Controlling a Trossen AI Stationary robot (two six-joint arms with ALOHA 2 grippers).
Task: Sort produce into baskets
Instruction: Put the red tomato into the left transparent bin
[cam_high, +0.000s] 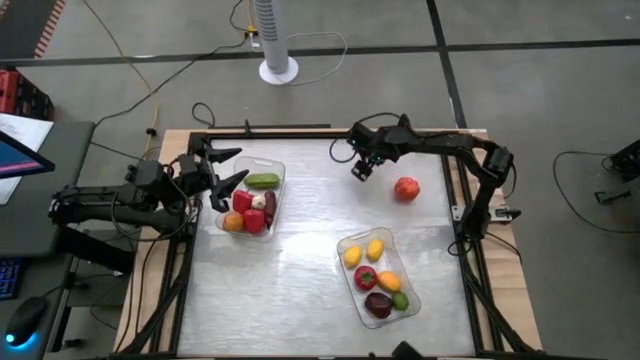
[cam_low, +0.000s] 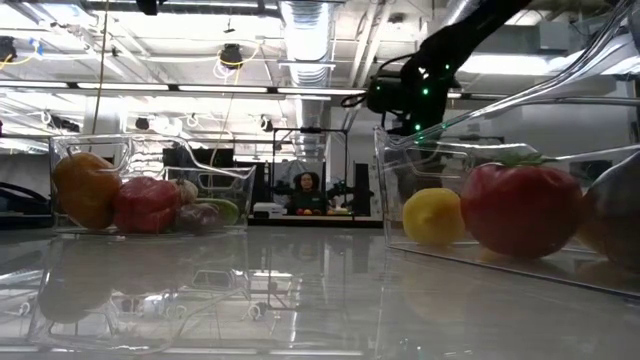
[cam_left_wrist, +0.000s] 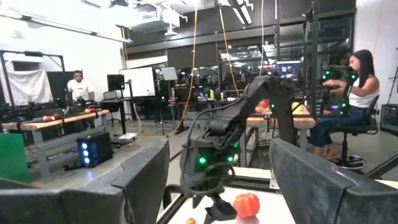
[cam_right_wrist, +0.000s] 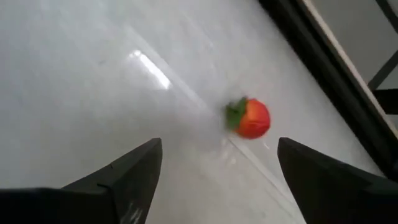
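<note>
A loose red tomato-like piece of produce (cam_high: 406, 188) (cam_right_wrist: 249, 118) lies on the white table toward the far right. My right gripper (cam_high: 362, 168) (cam_right_wrist: 217, 168) hovers open to its left, pointing steeply down, with nothing between the fingers. The left basket (cam_high: 278, 172) holds green, red, orange and maroon pieces. The right basket (cam_high: 350, 242) holds yellow, red, orange, maroon and green pieces. My left gripper (cam_high: 228, 168) stands open above the left basket's far-left corner, touching nothing.
A black frame rail (cam_high: 300, 131) runs along the table's far edge and down both sides. Bare tabletop (cam_high: 300, 270) lies between the two baskets. A white fan base (cam_high: 279, 70) stands on the floor beyond the table. People sit at desks in the room behind.
</note>
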